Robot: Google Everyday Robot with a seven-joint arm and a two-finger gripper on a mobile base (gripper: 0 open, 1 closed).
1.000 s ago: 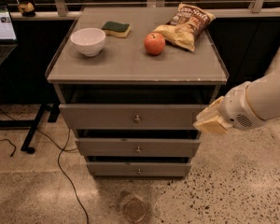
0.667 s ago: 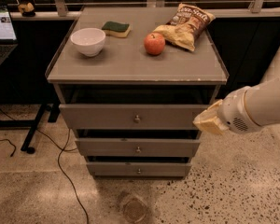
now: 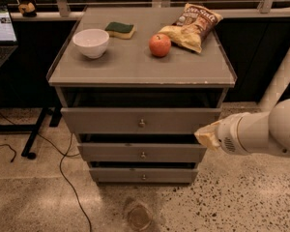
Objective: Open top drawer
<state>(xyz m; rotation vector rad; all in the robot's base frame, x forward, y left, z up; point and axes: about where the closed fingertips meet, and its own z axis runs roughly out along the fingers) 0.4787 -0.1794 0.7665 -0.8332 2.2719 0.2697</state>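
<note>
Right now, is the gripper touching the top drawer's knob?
Apart. Camera view shows the gripper at the right end of the top drawer, bare panel between it and the knob.

End effector [image 3: 206, 137] right of top drawer [image 3: 106, 121]

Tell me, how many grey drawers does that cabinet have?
3, stacked: the wide grey wooden top drawer, a narrower middle drawer below it, the bottom drawer nearest the floor. The gripper is beside the top drawer's right end.

Grey top drawer [image 3: 106, 121] seemingly ajar; hand [image 3: 206, 135] by its right end.
</note>
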